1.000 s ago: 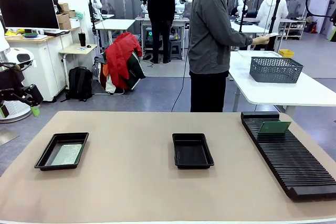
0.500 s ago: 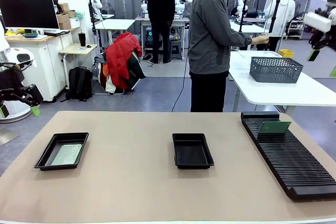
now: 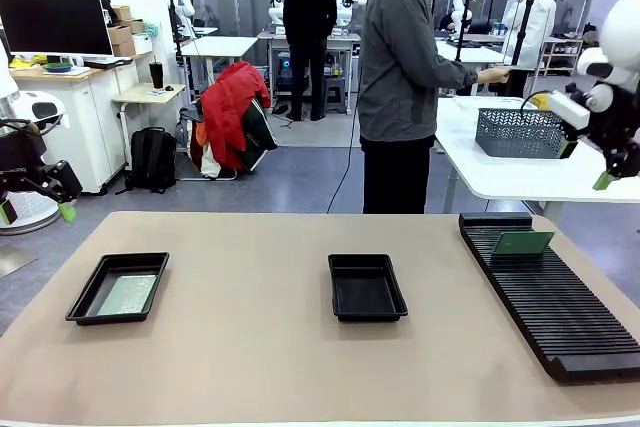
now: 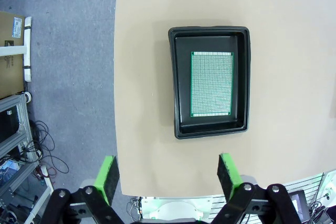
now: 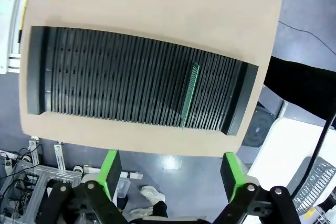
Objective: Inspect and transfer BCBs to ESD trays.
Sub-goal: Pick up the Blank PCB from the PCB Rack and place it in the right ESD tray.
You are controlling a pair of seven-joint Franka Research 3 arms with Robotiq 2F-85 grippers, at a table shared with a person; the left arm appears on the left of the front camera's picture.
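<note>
In the front view, on the tan table (image 3: 250,367), I see a shallow black rectangular plastic tray (image 3: 85,292) near the left edge. A thin flat green circuit board with a pale speckled face (image 3: 128,294) lies flat inside it. A second black tray (image 3: 367,292) of the same kind sits at the table's middle, well apart from the first. Along the right side runs a long black ribbed slotted rack (image 3: 560,317). A second green board (image 3: 523,242) stands on edge in a slot near its far end. My left gripper (image 3: 36,209) hangs beyond the table's left edge, over the floor, jaws spread wide. My right gripper (image 3: 588,165) sits high at the right, above the level of the rack and touching nothing, its green pads apart. A person in a grey jacket (image 3: 400,67) stands at the far side, turned toward a white table behind.

In the left wrist view, I look straight down between my left pads (image 4: 109,178), which are fully spread with nothing between them. Below lie the table edge and the first tray. The speckled board rests flat in it, nearer one long wall.

In the right wrist view, my right pads (image 5: 230,174) are just as wide and grip nothing. Beneath them the rack lies crosswise on the table. The standing board shows edge-on as a thin green line in a slot near one end.
</note>
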